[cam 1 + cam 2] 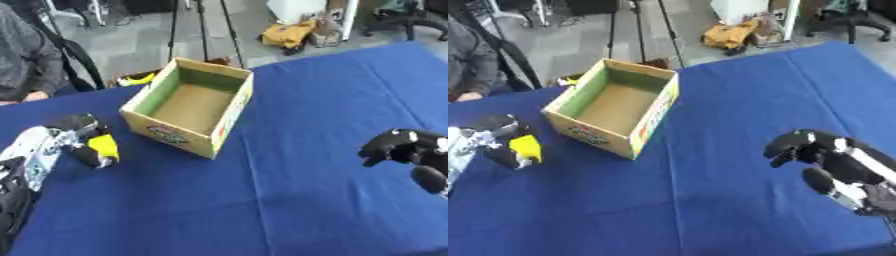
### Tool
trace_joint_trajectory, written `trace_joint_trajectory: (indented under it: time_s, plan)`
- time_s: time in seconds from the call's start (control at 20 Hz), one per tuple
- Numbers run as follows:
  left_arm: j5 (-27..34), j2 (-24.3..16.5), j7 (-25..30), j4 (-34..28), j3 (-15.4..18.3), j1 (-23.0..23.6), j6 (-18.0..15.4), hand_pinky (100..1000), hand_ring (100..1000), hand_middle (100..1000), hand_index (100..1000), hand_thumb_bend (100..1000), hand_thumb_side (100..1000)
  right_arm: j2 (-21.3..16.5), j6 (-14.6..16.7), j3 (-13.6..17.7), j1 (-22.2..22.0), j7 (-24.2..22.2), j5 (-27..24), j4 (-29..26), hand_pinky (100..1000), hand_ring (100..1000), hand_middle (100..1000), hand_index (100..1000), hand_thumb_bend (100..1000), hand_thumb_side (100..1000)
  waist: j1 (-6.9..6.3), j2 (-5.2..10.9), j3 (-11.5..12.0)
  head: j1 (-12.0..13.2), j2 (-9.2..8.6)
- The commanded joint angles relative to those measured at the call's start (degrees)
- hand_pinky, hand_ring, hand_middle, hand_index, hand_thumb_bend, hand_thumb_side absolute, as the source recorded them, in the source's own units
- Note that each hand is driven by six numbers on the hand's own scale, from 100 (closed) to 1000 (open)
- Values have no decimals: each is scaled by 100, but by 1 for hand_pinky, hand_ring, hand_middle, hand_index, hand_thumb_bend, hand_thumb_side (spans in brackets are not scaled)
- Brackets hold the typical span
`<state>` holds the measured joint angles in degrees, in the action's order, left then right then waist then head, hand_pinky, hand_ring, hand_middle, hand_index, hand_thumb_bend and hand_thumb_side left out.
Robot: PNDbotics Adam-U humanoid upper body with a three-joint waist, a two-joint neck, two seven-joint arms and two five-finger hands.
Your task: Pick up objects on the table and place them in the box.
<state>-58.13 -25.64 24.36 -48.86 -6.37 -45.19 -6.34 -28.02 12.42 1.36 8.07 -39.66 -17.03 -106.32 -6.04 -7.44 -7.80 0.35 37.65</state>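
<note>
An open cardboard box with a green inner wall stands on the blue table, a little left of centre; its inside looks bare. To the left of the box, my left hand has its fingers curled round a yellow object, held just above the cloth. My right hand hovers over the table at the right, fingers curled, nothing in it.
The blue tablecloth covers the whole table. A person sits at the far left edge, a hand resting by the table. Beyond the far edge are tripod legs, a yellow bag and a yellow thing on the floor.
</note>
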Motion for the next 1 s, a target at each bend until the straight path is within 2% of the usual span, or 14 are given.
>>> trace_joint_trajectory:
  time_s: [0.05,0.6,0.8,0.9,1.0]
  plan:
    - [155,-185,35,-165,30,-93,86,637,491,444,568,100,255,-113,15,34,61,0,-1,-76,719,787,742,797,286,587,33,63,2,-12,-64]
    - [930,-571,594,-1125,-20,-330,250,626,476,424,546,100,277,-124,22,44,7,15,-49,-55,719,787,742,797,288,582,68,168,45,-53,-18]
    - [919,-599,795,-1222,-73,-325,306,632,492,447,577,100,272,-121,21,49,-8,17,-69,-48,719,787,742,797,288,581,80,199,43,-57,-15]
    - [876,-606,867,-1207,-67,-281,352,645,520,483,628,100,288,-119,20,54,-18,17,-69,-44,719,787,742,797,288,582,82,208,48,-70,-11]
    - [816,-631,936,-1183,-50,-228,424,663,545,525,684,202,323,-116,18,60,-25,19,-65,-39,719,787,742,797,288,581,83,212,57,-81,-12]
